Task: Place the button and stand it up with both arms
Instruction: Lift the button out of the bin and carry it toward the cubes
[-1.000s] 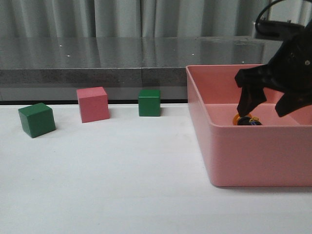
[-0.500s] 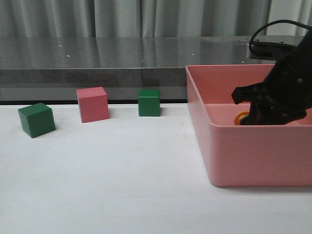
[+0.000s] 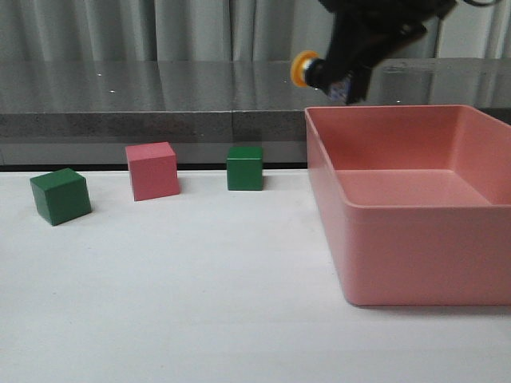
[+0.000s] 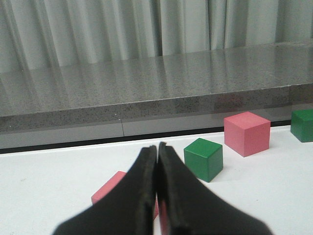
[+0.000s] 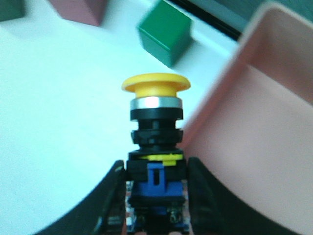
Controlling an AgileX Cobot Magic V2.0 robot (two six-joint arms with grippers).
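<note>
On the white table [image 3: 200,303], going from the left in the front view, a green cube [image 3: 60,195] sits farthest from the right pincer [image 3: 351,56], then a pink cube [image 3: 152,170], then a second green cube [image 3: 244,167], all three well below that pincer and to its left. The left pincer [image 4: 157,161] shows only in its own wrist view, its two fingers pressed together with nothing between them; a flat pink piece [image 4: 115,188] lies partly hidden behind the fingers, with a green cube [image 4: 204,158] and a pink cube [image 4: 247,133] beyond it (a further green one is cut by the frame edge). The right pincer hangs high above the table, over the left wall of the pink bin [image 3: 415,247], clamped on the button [image 3: 315,72]. The button's yellow cap sticks out sideways to the pincer's left in the front view. In the right wrist view the button [image 5: 156,147] is gripped at its blue base between the fingers [image 5: 113,196], cap pointing away, with the bin wall just beside it.
</note>
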